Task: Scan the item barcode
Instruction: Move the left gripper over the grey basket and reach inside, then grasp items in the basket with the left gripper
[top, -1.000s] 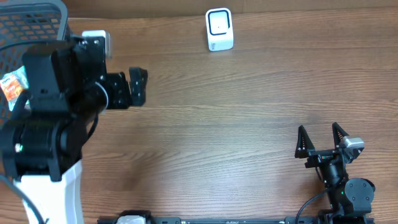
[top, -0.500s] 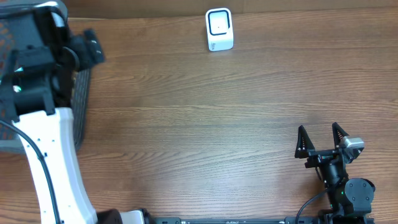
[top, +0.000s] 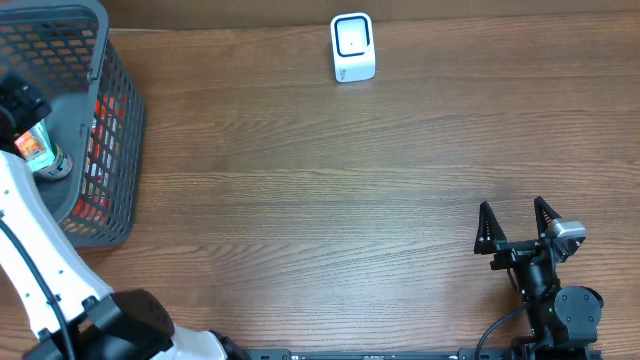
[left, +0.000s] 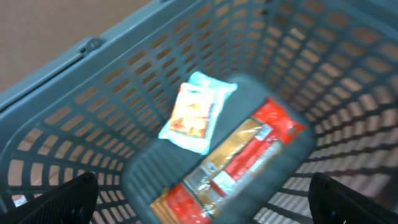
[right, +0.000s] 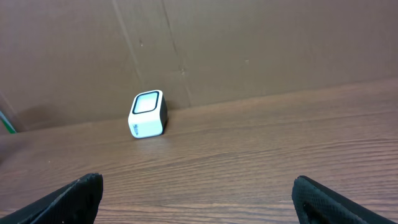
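A grey mesh basket (left: 93, 46) holds the items: a pale blue packet with an orange picture (left: 196, 112) and a long red and gold packet (left: 249, 155). My left gripper (left: 202, 186) hovers open above them, one finger (left: 68, 199) to each side, touching neither packet. The left wrist view is blurred. The white barcode scanner (top: 352, 47) stands at the table's far edge and shows in the right wrist view as well, scanner (right: 148, 114). My right gripper (top: 517, 225) rests open and empty at the near right, pointing toward the scanner.
The basket (top: 110, 110) stands at the far left corner of the wooden table (top: 330, 200). My white left arm (top: 40, 260) rises along the left edge. A brown cardboard wall (right: 249, 50) backs the table behind the scanner.
My left arm has swung left from above the table to over the basket, uncovering it in the overhead view. The right arm has not moved.
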